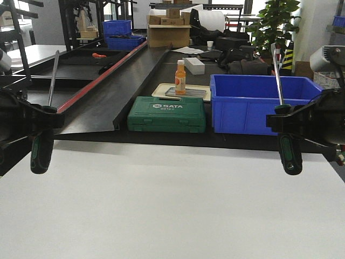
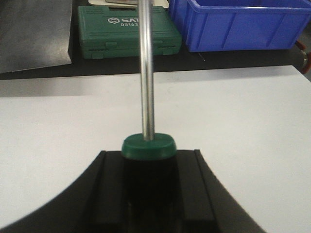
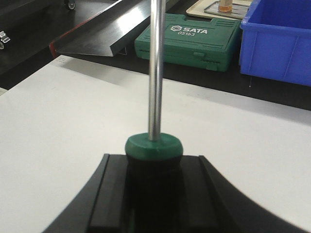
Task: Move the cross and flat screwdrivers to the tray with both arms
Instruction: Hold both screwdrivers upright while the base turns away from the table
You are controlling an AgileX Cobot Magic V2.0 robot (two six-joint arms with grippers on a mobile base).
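I hold one screwdriver in each gripper, above the white table [image 1: 161,205]. My left gripper [image 1: 43,116] is shut on the left screwdriver [image 1: 41,154] just under its green collar. The black-and-green handle hangs down and the steel shaft [image 2: 147,73] points up and away. My right gripper [image 1: 285,120] is shut the same way on the right screwdriver [image 1: 291,156], its shaft [image 3: 156,63] rising past the blue bin. In each wrist view the black fingers [image 2: 109,189] [image 3: 114,194] flank the handle. I cannot tell the cross tip from the flat one. The tray is in view.
Beyond the white table, on a black bench, lie a green SATA tool case [image 1: 167,113], a deep blue bin [image 1: 259,102] and a beige tray [image 1: 161,89] holding an orange bottle [image 1: 180,78]. A dark metal sheet with a red edge [image 1: 102,97] stands to the left.
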